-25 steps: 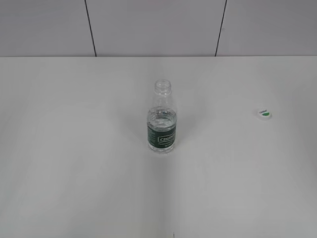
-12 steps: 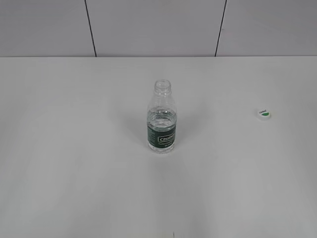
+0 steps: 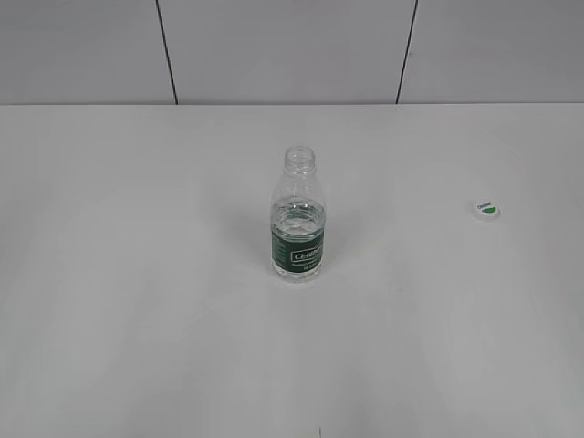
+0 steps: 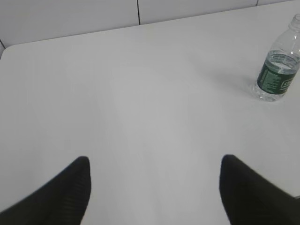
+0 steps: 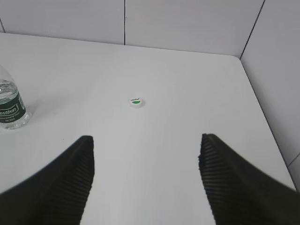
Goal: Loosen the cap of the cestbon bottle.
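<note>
Bottle stands upright mid-table, neck bare; cap lies off to its right, well apart, lettering too small to read. Both wrist views cut the bottle at the frame edge. Left gripper spread wide, holding nothing; right gripper likewise. Only dark fingertips show.

exterior: slanted down, front | wrists: low, forward, from either side | shared: cestbon bottle
</note>
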`<state>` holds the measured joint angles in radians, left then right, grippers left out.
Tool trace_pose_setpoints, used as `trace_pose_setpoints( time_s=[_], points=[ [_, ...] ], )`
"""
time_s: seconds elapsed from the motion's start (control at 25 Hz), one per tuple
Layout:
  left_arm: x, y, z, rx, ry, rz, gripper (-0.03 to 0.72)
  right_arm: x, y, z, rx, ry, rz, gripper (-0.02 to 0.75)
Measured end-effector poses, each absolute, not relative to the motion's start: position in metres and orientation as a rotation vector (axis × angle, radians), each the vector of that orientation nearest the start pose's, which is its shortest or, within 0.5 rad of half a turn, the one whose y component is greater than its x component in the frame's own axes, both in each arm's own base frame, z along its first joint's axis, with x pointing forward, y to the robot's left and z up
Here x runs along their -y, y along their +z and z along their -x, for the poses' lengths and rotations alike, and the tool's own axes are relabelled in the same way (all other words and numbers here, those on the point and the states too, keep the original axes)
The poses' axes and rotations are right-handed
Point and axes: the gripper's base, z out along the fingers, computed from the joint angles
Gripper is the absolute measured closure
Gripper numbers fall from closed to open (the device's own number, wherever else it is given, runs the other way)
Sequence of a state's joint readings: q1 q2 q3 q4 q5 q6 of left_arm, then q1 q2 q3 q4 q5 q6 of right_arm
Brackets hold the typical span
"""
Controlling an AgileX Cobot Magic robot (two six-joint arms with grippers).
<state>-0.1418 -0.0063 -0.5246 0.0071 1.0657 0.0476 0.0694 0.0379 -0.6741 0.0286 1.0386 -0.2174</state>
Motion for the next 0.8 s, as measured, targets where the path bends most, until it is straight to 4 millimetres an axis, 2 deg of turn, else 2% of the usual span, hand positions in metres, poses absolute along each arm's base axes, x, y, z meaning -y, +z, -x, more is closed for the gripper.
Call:
trace_pose_setpoints(
  time_s=[0.2,0.56,0.8],
  points=[
    [-0.002,0.284,0.009,-2.010,-0.050,-0.190,0.169,0.000,0.317,0.029,-1.883,-0.072,0.285,0.204],
    [-0.002,0.284,0.009,-2.011,-0.046,-0.190,0.178,-0.002,0.279,0.011,-2.039,-0.061,0.307,0.204],
    [-0.002,0.284,0.009,-2.011,-0.046,-0.190,0.195,-0.001,0.278,0.010,-2.038,-0.067,0.309,0.204]
  ],
)
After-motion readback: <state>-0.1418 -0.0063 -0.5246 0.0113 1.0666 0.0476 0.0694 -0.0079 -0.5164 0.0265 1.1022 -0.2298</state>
